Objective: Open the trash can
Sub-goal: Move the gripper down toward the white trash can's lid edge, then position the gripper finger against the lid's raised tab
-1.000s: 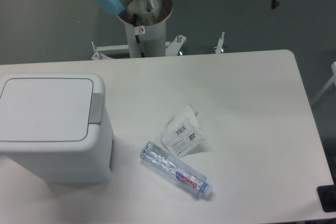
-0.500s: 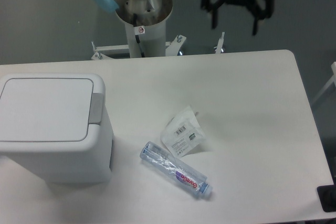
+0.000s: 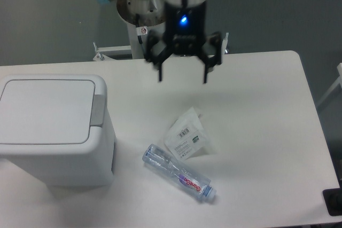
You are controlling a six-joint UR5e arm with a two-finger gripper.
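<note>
The trash can is seen standing at the left side of the white tabletop, its flat lid shut and level. It is judged to be a stiff, hollow plastic box, probably light for its bulk, so a sideways shove could be expected to slide it across the smooth surface. The lid is taken to be thin and hinged, and no edge of it is offered for a pinch. The grey push tab, set along the right edge of the lid, is judged the proper place of contact: a downward press there is called for, not a grasp.

The gripper is held above the far middle of the tabletop, well apart from the bin, with its two fingers spread wide and nothing between them. For a press, a narrower spread would likely serve better.

A crushed clear plastic bottle and a small crinkled packet are seen lying to the right of the bin, apart from it.
</note>
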